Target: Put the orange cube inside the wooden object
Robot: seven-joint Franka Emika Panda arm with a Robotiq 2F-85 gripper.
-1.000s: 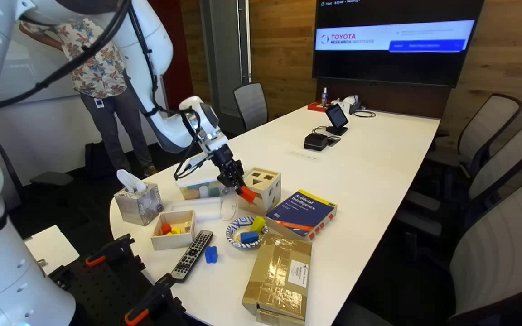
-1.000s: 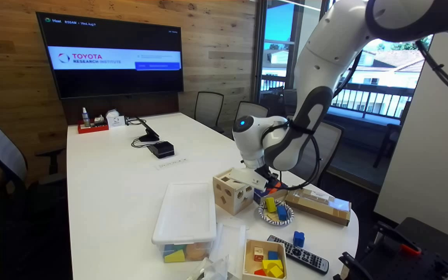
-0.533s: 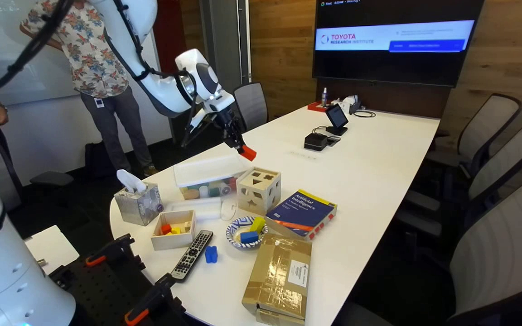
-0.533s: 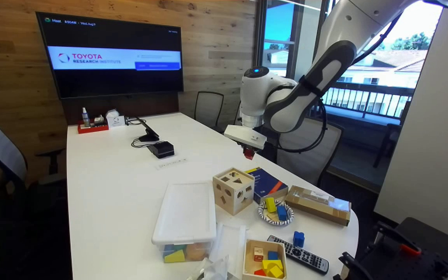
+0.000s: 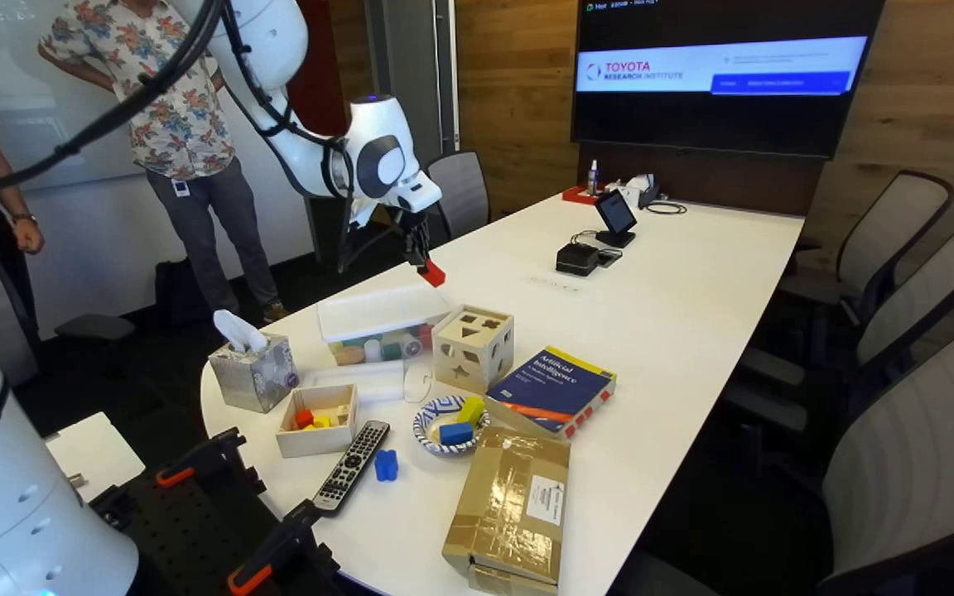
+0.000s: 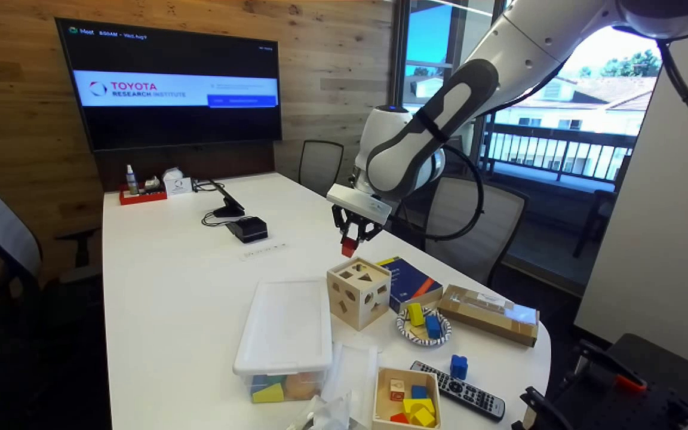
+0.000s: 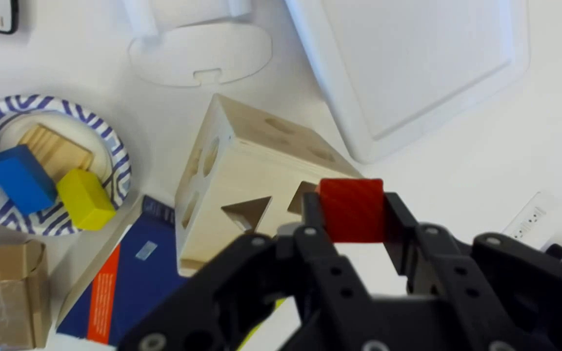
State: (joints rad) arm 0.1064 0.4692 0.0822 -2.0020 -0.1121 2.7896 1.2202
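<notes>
At left, only an exterior view showed a person [image 5: 179, 141] in a flowered shirt. Rightward stood a tissue box [image 5: 253, 377], then a lidded plastic bin [image 5: 378, 313]. Next, the Robotiq gripper [image 6: 349, 240] was clamped on the orange cube [image 5: 433, 274] in midair, near but apart from the wooden shape-sorter box [image 6: 359, 294]; in the wrist view, cube and fingers [image 7: 311, 209] hid part of the box's top. Beyond lay the Artificial Intelligence textbook [image 5: 547, 385].
</notes>
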